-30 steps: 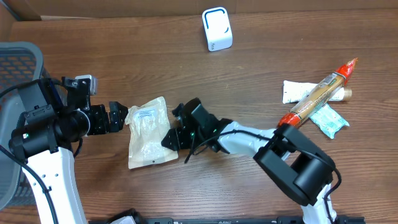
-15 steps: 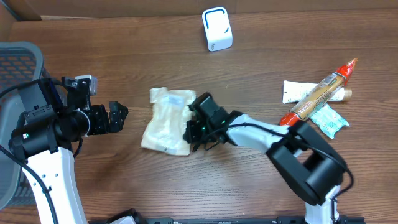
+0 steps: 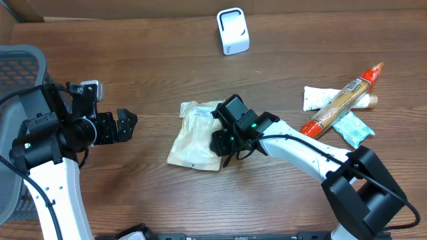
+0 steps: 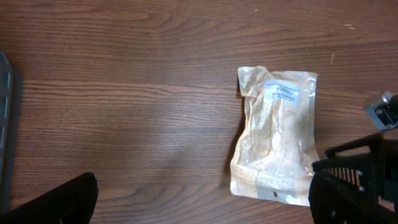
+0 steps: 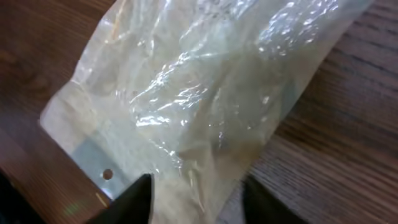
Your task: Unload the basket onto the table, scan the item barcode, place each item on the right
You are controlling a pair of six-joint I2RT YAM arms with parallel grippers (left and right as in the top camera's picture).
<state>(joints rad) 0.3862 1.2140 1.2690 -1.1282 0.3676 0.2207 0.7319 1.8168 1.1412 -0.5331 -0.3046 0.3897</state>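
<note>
Underneath everything, brown wooden desk (image 3: 160,73) filling the overhead view. Against the 9 o'clock edge, grey mesh basket (image 3: 20,67), only partly in frame. Just inside it, left arm (image 3: 47,140) pointing toward 3 o'clock, ending in the left tool (image 3: 127,125), spread wide and empty, well apart from the pouch. From 5 o'clock, right arm (image 3: 313,150) stretched toward the middle, ending in the right tool (image 3: 223,141) set over the 3 o'clock edge of the pouch. Seen from the right wrist, fingers (image 5: 140,199) parted, with crinkled clear film lying between them and no pinch on it. Near the centre, a little toward 6 o'clock, clear plastic pouch (image 3: 193,137) lying flat on the wood with pale contents inside. Out at 3 o'clock, long orange-and-red tube (image 3: 343,99) resting slantwise across one white and one light-blue packet. At 12 o'clock, small white scanner (image 3: 232,31) standing upright, well apart from the pouch. On the 12 o'clock end of the pouch, white printed label (image 4: 283,92), text too small to read. At the opposite end, tiny punched hole (image 4: 275,194).
</note>
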